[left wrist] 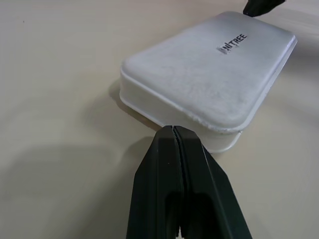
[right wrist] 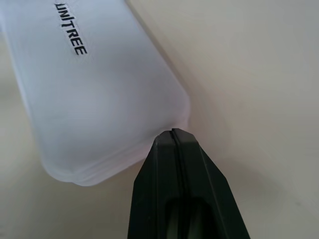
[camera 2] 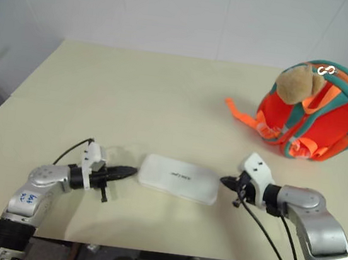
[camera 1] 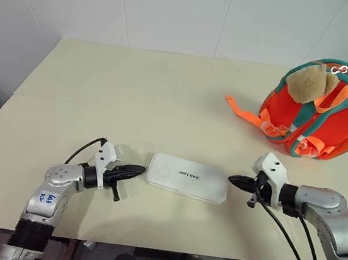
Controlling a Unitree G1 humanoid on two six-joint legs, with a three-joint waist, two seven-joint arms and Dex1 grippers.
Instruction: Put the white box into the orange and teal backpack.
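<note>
Near the desk's (camera 1: 135, 87) front edge, my left tool (camera 1: 138, 171) and right tool (camera 1: 234, 179), both pressed together and empty, flank the box (camera 1: 187, 178), lying flat between them. The backpack (camera 1: 327, 120) sits at the far right corner.
</note>
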